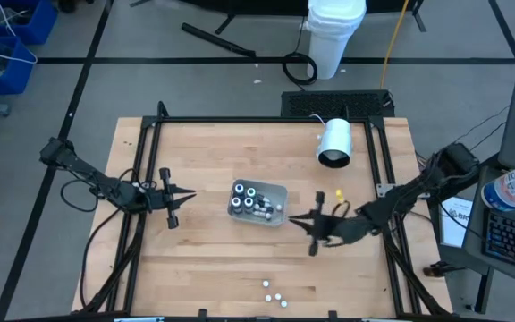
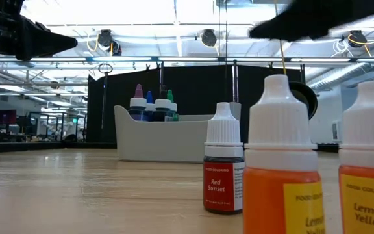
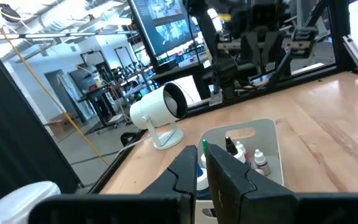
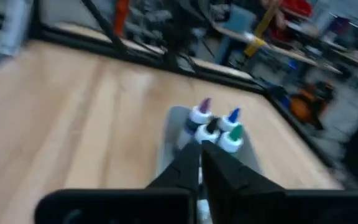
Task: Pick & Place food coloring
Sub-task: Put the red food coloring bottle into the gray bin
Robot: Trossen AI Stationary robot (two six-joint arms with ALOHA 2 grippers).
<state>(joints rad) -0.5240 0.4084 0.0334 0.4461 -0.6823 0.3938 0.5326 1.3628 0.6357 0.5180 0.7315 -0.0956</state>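
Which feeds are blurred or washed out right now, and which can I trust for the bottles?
Right wrist view: motion-smeared, the bottles in the tray soft. Low view: the near orange bottle looms large, ceiling lights glare. High view: even light, tray clear.

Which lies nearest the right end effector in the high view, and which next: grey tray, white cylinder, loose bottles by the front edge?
1. Grey tray, just left of the right end effector.
2. Loose bottles, at the front edge.
3. White cylinder, at the back.
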